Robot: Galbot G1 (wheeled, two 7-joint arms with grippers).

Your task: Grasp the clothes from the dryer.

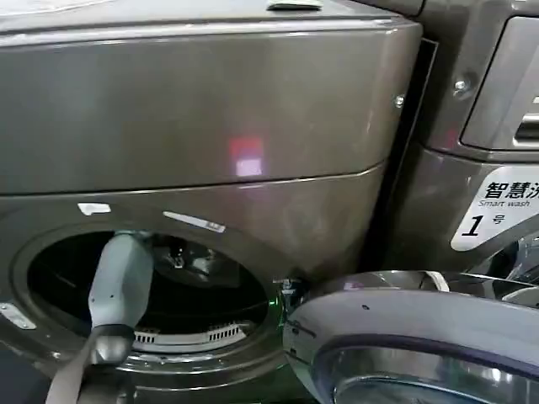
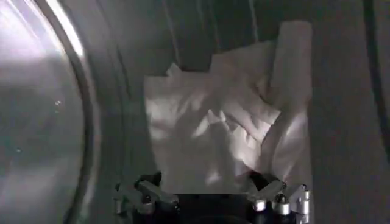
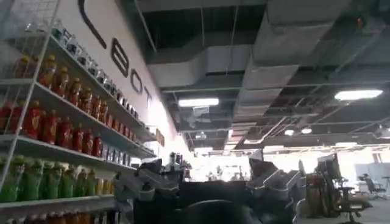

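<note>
The dryer (image 1: 210, 126) is a bronze-brown front-loader with its round porthole (image 1: 147, 290) open and its grey-rimmed glass door (image 1: 404, 337) swung out to the right. My left arm (image 1: 118, 290) reaches in through the porthole. Inside the drum lie the clothes (image 2: 219, 131), a crumpled whitish-grey bundle resting against the dark drum wall. My left gripper (image 2: 207, 187) is open, its fingers (image 2: 143, 193) spread at either side of the bundle's near edge, not closed on it. My right gripper (image 3: 207, 182) is open with nothing between its fingers, pointing out into the room away from the machine.
A second bronze machine (image 1: 497, 126) with a white sticker marked 1 (image 1: 493, 215) stands right beside the dryer. The shiny porthole rim (image 2: 73, 91) runs clear of my left gripper. In the right wrist view, a shelf of bottles (image 3: 55, 128) lines a wall.
</note>
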